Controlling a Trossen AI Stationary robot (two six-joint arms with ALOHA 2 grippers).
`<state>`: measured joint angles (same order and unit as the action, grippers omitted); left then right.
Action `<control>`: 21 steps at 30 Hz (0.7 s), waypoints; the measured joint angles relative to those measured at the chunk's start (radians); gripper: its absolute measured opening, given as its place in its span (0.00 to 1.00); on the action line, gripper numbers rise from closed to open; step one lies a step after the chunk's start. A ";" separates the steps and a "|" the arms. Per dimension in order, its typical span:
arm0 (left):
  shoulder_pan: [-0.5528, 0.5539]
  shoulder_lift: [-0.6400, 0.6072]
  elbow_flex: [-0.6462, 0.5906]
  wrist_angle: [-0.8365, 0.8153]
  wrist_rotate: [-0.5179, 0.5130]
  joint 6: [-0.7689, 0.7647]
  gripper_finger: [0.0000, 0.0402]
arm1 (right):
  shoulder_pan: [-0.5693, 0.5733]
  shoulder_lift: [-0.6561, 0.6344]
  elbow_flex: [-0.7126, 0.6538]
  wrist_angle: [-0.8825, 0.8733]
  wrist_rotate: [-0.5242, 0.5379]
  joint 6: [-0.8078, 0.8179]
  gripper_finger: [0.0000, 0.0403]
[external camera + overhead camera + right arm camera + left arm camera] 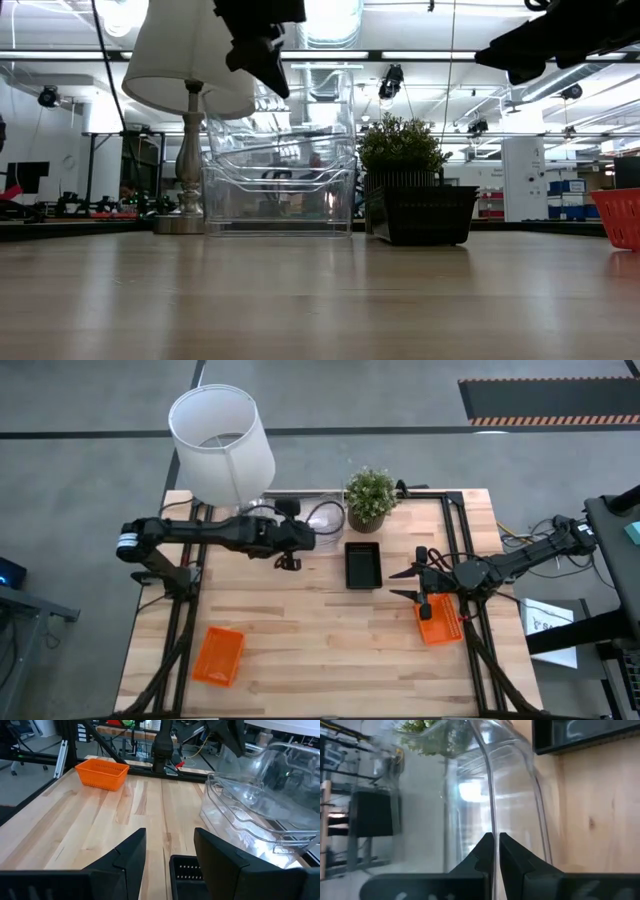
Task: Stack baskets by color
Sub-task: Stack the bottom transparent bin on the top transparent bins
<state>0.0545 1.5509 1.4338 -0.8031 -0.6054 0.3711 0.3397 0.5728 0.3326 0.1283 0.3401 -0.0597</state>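
Clear baskets (240, 815) stand nested at the table's far side, between a white lamp and a potted plant. My left gripper (495, 842) is shut on the topmost clear basket (280, 770), which stands tilted above the others. A black basket (362, 563) rests flat on its base at mid-table. One orange basket (218, 655) lies near the left front. Another orange basket (438, 622) lies at the right, just beside my right gripper (415, 585), which hangs open above the table and holds nothing. My left gripper pinches the top clear basket's thin rim (491, 827) between its two fingers. The fingers slant down at it from the table's left side. The basket is tipped up, its held side raised, its lower side still in the clear baskets below (280, 195).
The white lamp (220, 445) and the potted plant (370, 498) stand at the far edge, on either side of the clear baskets. Bare wood lies across the table's middle and near side (320, 650).
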 joint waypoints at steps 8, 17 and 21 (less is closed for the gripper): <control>-0.002 0.070 0.082 -0.081 -0.054 -0.035 0.00 | 0.000 0.000 0.000 -0.022 0.000 0.009 0.40; -0.002 0.069 0.082 -0.156 -0.056 -0.156 0.00 | 0.000 0.000 0.000 -0.022 0.000 0.007 0.40; -0.002 0.068 0.078 -0.148 -0.058 -0.158 0.00 | 0.000 0.000 0.000 -0.021 0.000 0.006 0.40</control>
<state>0.0525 1.6192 1.5116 -0.9508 -0.6633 0.2136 0.3401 0.5728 0.3327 0.1070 0.3405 -0.0532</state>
